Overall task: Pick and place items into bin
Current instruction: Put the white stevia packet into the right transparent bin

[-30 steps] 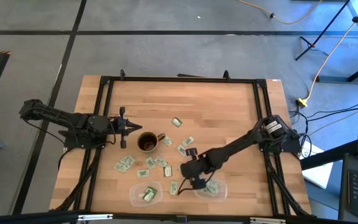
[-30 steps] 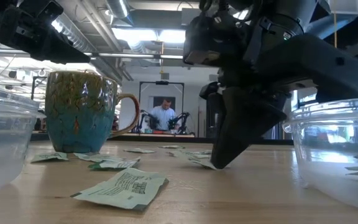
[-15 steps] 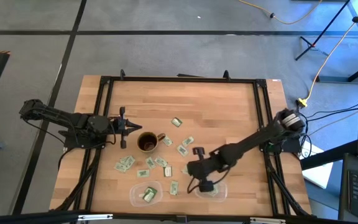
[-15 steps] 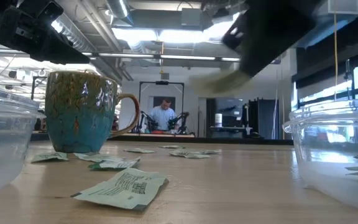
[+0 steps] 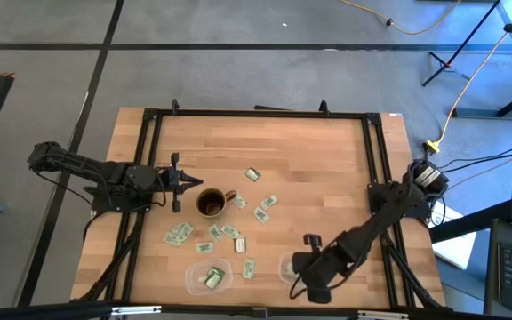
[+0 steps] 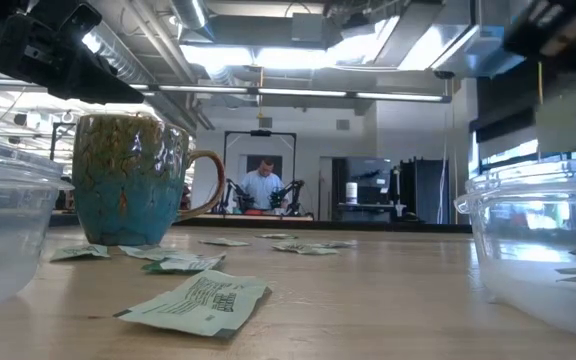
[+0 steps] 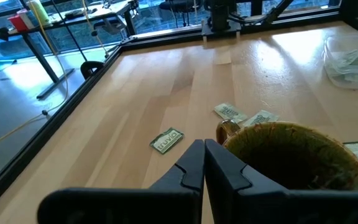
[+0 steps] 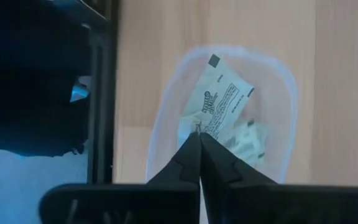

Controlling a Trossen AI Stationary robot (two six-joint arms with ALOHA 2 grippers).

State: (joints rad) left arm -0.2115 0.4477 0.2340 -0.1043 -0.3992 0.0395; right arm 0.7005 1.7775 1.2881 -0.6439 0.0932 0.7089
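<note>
Your right gripper (image 8: 199, 138), jaws pinched on a packet (image 8: 219, 99), hangs over the clear bin (image 8: 288, 112), a few already inside (left's jaws closed, empty), a dozen-odd scattered on the desk (image 5: 318, 151).

Grey floor (image 5: 238, 71), overhead ceiling lights (image 6: 268, 55)

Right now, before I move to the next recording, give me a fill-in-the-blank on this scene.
1. The right gripper pinches a ____ above the clear bin.
2. The left gripper waits, shut, beside the ____.
3. The clear bin already holds ____.
Missing: packet; mug; packets
</note>
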